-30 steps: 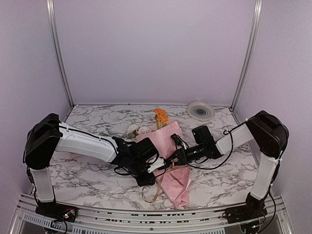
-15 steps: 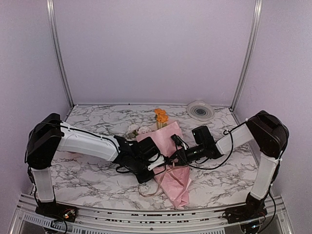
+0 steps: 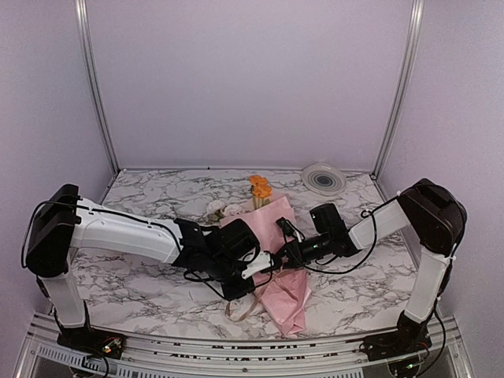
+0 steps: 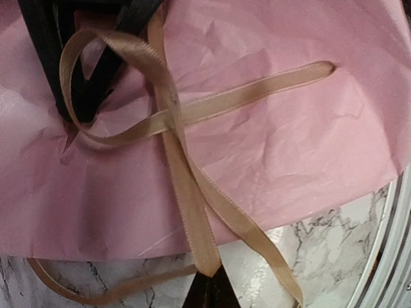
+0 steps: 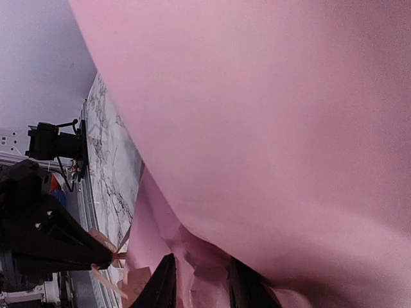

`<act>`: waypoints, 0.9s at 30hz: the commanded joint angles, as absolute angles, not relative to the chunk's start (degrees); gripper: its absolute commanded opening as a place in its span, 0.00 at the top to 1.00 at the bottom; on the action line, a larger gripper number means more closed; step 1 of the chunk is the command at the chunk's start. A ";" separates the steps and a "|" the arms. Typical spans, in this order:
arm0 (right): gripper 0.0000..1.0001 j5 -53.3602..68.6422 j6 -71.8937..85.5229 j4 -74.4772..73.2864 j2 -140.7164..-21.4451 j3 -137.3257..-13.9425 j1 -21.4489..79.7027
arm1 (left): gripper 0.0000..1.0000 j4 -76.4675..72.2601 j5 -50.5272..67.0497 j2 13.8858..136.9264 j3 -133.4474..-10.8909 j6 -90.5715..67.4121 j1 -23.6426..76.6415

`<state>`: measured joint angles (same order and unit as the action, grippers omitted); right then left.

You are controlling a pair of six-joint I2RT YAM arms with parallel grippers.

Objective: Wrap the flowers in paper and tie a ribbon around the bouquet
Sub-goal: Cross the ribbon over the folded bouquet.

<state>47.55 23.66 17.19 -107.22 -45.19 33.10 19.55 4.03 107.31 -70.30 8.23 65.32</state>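
1. Nearest us, the narrow end of the bouquet (image 3: 288, 309) lies on the marble worktop (image 3: 134, 287), close to its near edge. A slack loop of the ribbon (image 4: 186, 115) trails onto the stone just to the left of that end.
2. The left gripper (image 4: 207, 285) reaches in from the left to the lower middle of the bouquet. Its jaws are clenched on one strand of the ribbon, pinched right at the tips. The left wrist view shows the strand running straight down into them.
3. From that pinch the ribbon climbs over the pink paper (image 4: 289, 141) and crosses a second strand on top of the wrap. One band lies flat across the paper toward the right and ends at a fold. Another curls into a loop around a dark finger at the upper left of that view.
4. The right gripper (image 5: 204, 285) comes in from the right and meets the bouquet at its middle, opposite the left one. In its own wrist view the two fingers (image 5: 164, 282) stand somewhat apart with crumpled paper between them. We cannot tell whether the jaws are grasping the wrap or only resting against it.
5. Farther back the paper cone widens, and the flowers (image 3: 260, 189) stick out of its far end. The orange bloom is in the middle and the pale roses lie to its left, on the worktop.
6. Farthest off, a round white-grey disc (image 3: 324, 178) sits at the back right of the worktop, well apart from the bouquet.
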 commanded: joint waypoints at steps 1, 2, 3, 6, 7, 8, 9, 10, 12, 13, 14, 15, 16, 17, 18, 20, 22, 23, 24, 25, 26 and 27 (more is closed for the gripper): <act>0.72 46.30 23.34 13.45 -107.44 -45.62 32.77 | 1.00 18.79 7.93 102.57 -69.50 10.59 67.84; 0.72 46.16 23.30 13.45 -107.41 -45.54 32.78 | 1.00 18.83 8.79 102.47 -69.33 10.76 68.09; 0.72 46.21 23.32 13.45 -107.40 -45.48 32.79 | 1.00 18.94 9.47 102.66 -69.14 10.75 68.18; 0.72 46.19 23.32 13.45 -107.32 -45.44 32.78 | 1.00 20.07 10.72 103.97 -69.31 10.66 68.42; 0.72 46.22 23.32 13.37 -107.31 -45.44 32.74 | 1.00 20.80 11.07 104.58 -69.64 10.65 68.51; 0.72 46.16 23.29 13.36 -107.33 -45.44 32.78 | 1.00 21.45 11.23 105.12 -70.04 10.78 68.59; 0.72 46.19 23.32 13.36 -107.32 -45.44 32.78 | 1.00 21.97 11.24 105.60 -70.48 10.92 68.82; 0.72 46.19 23.41 13.36 -107.39 -45.40 32.81 | 0.99 22.46 11.13 105.98 -70.82 11.22 69.05; 0.72 46.23 23.38 13.36 -107.49 -45.44 32.78 | 0.91 22.84 10.31 106.32 -71.05 11.88 69.52; 0.72 46.23 23.38 13.36 -107.61 -45.45 32.78 | 0.87 22.83 9.76 106.27 -71.12 12.06 69.60; 0.72 46.25 23.38 13.36 -107.60 -45.44 32.78 | 0.79 22.84 9.37 106.19 -71.25 12.20 69.68; 0.72 46.26 23.31 13.29 -107.63 -45.44 32.78 | 0.72 22.71 8.83 106.11 -71.33 12.28 69.68; 0.72 46.28 23.32 13.27 -107.58 -45.44 32.78 | 0.67 22.61 8.09 105.97 -71.40 12.39 69.65; 0.72 46.31 23.35 13.27 -107.58 -45.36 32.78 | 0.63 22.51 7.36 105.75 -71.37 12.58 69.69; 0.72 46.24 23.35 13.27 -107.50 -45.35 32.78 | 0.62 22.32 6.71 105.43 -71.42 12.83 69.64; 0.72 46.21 23.37 13.42 -107.41 -45.27 32.77 | 0.57 21.69 6.00 104.78 -71.36 13.46 69.69; 0.72 46.27 23.43 13.53 -107.53 -45.26 32.76 | 0.50 20.72 5.77 104.30 -71.76 14.13 69.69; 0.72 46.25 23.51 13.58 -107.57 -45.22 32.78 | 0.46 20.26 6.07 104.31 -72.09 14.39 69.62; 0.72 46.28 23.47 13.62 -107.58 -45.25 32.83 | 0.42 19.76 6.14 104.51 -72.79 14.37 69.61; 0.72 46.25 23.51 13.62 -107.58 -45.24 32.79 | 0.39 19.43 6.27 105.22 -73.56 14.02 69.61; 0.72 46.30 23.47 13.62 -107.59 -45.19 32.78 | 0.37 19.29 6.37 106.32 -75.28 13.53 69.54; 0.72 46.26 23.42 13.62 -107.62 -45.18 32.78 | 0.36 20.12 6.62 107.73 -76.93 12.82 69.52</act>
<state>47.48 23.66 15.97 -107.22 -45.19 33.10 20.99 6.55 105.78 -71.31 13.28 69.52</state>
